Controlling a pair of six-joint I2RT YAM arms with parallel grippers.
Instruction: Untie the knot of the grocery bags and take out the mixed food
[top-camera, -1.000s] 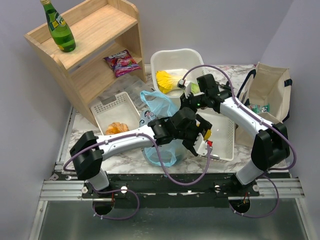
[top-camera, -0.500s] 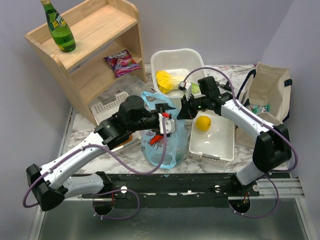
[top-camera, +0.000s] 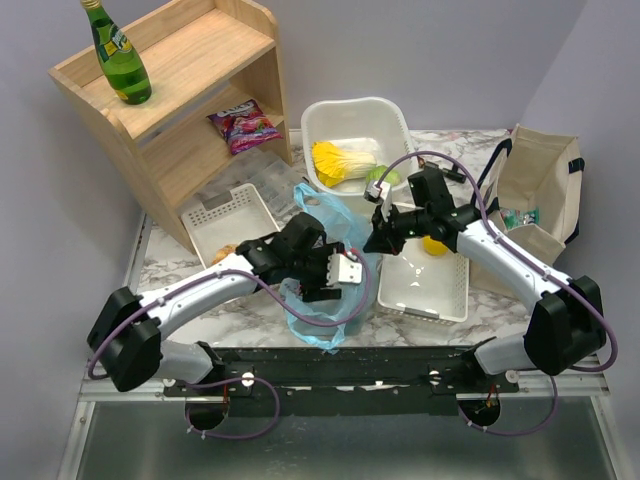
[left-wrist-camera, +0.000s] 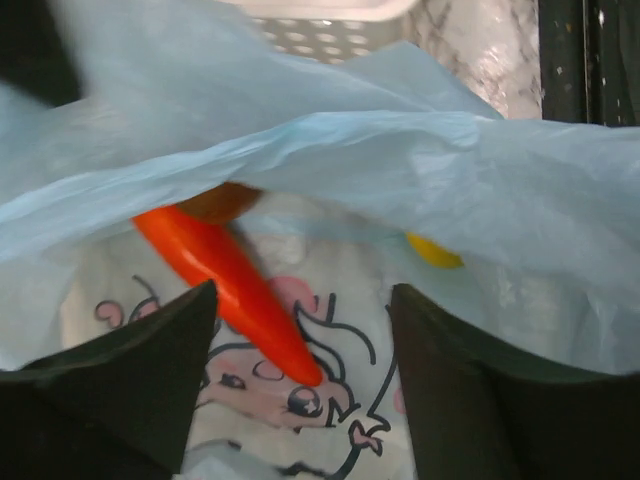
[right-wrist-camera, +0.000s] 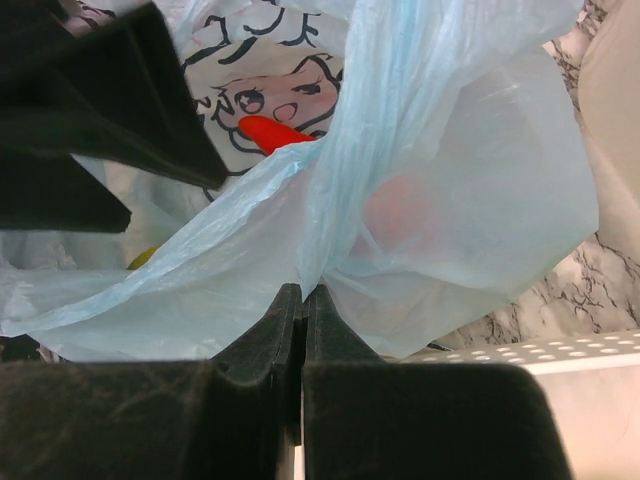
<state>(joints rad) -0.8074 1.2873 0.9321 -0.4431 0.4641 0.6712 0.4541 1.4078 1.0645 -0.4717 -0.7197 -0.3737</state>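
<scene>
Grocery bag (top-camera: 318, 318), light-blue, standing at near edge of table (top-camera: 158, 268). Left gripper (left-wrist-camera: 300, 310): jaws spread wide inside bag mouth, over carrot (left-wrist-camera: 225, 275). Right gripper (right-wrist-camera: 302, 300): jaws pinched tight on bag film.

Front-centre on the marble desk (top-camera: 155, 262) sits the thin light-blue plastic bag (top-camera: 322, 318), orange toy carrot (left-wrist-camera: 232, 288) inside; white perforated plastic tray (top-camera: 432, 292) just right, white plastic tub (top-camera: 350, 103) behind, holding yellow-white leafy cabbage (top-camera: 335, 160).

Even, soft light fills my top view, shadows faint. My left wrist view blurs the bag (left-wrist-camera: 120, 60) top-left; my fingers (left-wrist-camera: 110, 400) look black.
</scene>
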